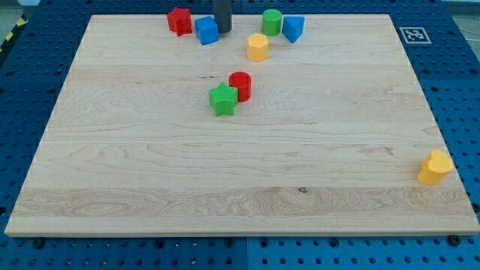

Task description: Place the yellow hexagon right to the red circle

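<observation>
Tip (223, 30) beside blue cube (206, 31)

The pale wooden desk (150, 172) carries eight blocks. Toward 12 o'clock sit a red star (178, 20) close beside a blue cube (206, 31), a green cylinder (271, 22) beside a blue triangle (293, 28), and a yellow hexagon (257, 47) just below them. Near the centre a red circle (240, 86) touches a green star (223, 100), and a yellow block (435, 166) lies alone at about 4 o'clock by the edge.
</observation>
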### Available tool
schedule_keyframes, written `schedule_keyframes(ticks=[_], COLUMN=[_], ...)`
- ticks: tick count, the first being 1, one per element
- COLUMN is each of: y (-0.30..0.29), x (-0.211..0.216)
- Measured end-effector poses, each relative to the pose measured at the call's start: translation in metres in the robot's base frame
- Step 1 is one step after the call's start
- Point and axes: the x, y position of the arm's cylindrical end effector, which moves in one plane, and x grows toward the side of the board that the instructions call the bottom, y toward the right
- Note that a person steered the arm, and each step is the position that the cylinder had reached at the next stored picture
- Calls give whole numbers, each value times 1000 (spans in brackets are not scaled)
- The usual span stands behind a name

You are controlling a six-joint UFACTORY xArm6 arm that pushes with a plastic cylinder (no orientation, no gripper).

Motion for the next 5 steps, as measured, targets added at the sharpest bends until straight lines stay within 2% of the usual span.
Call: schedule_keyframes(ticks=[4, 5], y=[74, 95], x=[41, 78])
